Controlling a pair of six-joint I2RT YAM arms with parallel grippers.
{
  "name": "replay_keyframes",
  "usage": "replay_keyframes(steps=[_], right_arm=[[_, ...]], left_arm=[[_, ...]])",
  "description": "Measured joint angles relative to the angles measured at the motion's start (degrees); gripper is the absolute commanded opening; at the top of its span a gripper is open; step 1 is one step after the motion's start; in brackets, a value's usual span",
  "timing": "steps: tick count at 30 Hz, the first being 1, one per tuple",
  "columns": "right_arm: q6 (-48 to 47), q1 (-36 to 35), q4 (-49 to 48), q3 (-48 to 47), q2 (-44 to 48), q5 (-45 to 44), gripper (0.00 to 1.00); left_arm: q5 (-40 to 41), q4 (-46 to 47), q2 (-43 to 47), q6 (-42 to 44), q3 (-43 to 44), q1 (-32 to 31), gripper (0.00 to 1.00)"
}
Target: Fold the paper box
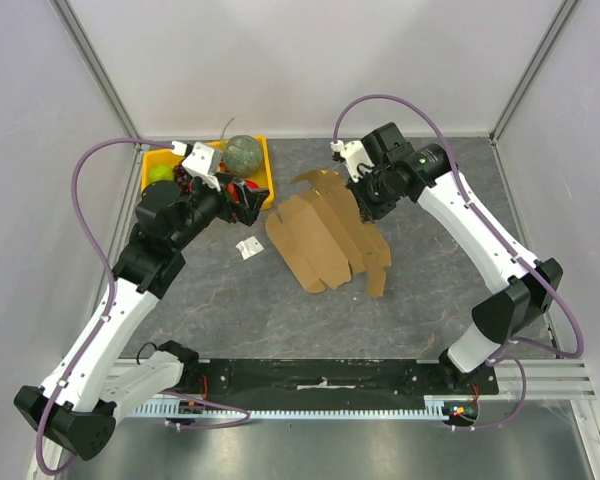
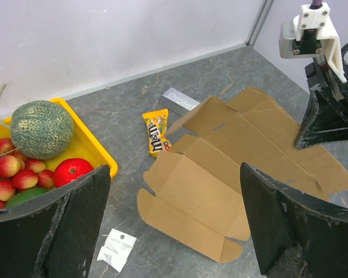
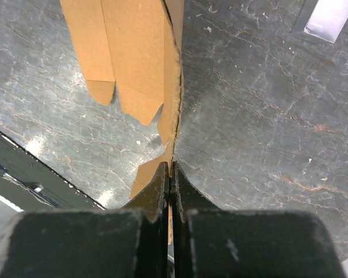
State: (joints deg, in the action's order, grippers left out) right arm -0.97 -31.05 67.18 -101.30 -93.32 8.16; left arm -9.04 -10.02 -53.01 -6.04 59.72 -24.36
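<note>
Right gripper (image 3: 171,171), low centre of the right wrist view, jaws pressed together on the thin raised edge of the cardboard sheet (image 3: 133,52), no gap visible between the pads. Left gripper (image 2: 175,174), spread wide and holding nothing, poised high beside the sheet's left edge in the left wrist view, dark fingers (image 2: 64,226) filling the lower corners of the frame.

Sheet tilted up from the grey table (image 1: 230,310) by the right gripper, centre of the overhead view, between the two arms. One panel at its upper right raised at an angle, flaps and rounded tabs fanned toward the lower right. Judged an early stage: no wall standing, no tab tucked.

For a clean fold:
- Hold the pinch firm.
- Swing the raised panel over in an arc about its score line rather than dragging it sideways.
- Bring the open fingers down onto the base panel as an anchor against sliding or pivoting.
- Avoid a straight upward pull, which risks tearing the corrugated edge or carrying the whole light sheet off the table.

Off the sheet in the left wrist view:
- A small white packet (image 2: 117,248) near its lower left corner.
- A yellow candy pack (image 2: 155,132) just beside its left edge.
- A grey bar (image 2: 180,101) just beyond that, partly behind the raised flap.
- At far left, a yellow tray (image 2: 98,153) with a netted melon (image 2: 42,128) and red fruit, well clear of the fold's likely path.
</note>
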Motion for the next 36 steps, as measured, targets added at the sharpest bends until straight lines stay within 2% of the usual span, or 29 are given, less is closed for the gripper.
replay_keyframes(steps=[12, 24, 36], right_arm=[[-2.9, 0.1, 1.1, 1.0, -2.9, 3.1, 0.0], [-4.7, -0.3, 1.5, 2.8, -3.3, 9.5, 0.0], [-5.2, -0.7, 1.7, 3.6, -3.3, 11.5, 0.0]], left_arm=[[-6.1, 1.7, -4.0, 2.8, -0.5, 0.0, 1.0], [-13.6, 5.7, -6.3, 7.9, -8.9, 0.0, 1.0], [-14.5, 10.3, -13.5, 13.7, -9.4, 0.0, 0.99]])
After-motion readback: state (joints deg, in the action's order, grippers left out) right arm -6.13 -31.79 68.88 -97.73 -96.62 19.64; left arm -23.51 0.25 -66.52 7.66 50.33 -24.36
